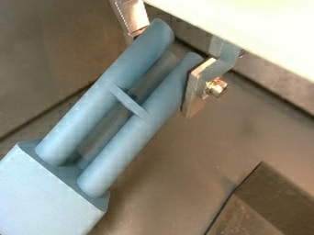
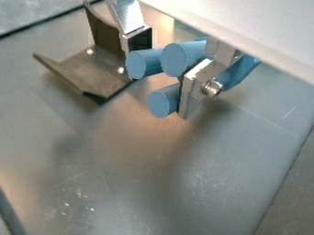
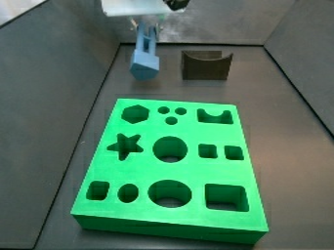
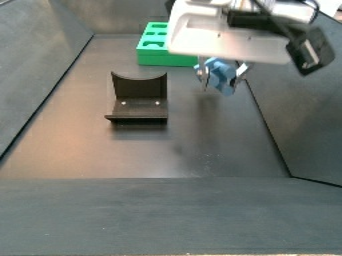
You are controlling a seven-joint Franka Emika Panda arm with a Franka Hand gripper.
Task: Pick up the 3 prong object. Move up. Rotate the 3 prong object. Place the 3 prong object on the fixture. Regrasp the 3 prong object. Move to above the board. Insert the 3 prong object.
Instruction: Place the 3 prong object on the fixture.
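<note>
Tool (image 3: 147, 35): upper centre of a side view, plates closed on the 3 prong object (image 3: 144, 56), prong end gripped, block end sticking out sideways toward the board, clear of the floor | Fixture (image 3: 205, 64): just beside, empty | Board (image 3: 170, 164): lower frame | Step: likely lift/rotate | Next: turn piece, set into fixture notch.

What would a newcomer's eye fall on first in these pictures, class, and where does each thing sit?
The bright green board with its shaped cut-outs fills the near floor in a side view. Beyond it the claw holds the blue 3 prong object clear of the floor, solid block sticking out sideways toward the board; in a wrist view the silver fingers clamp its prongs. The dark fixture stands on the floor beside it, apart from the piece.
</note>
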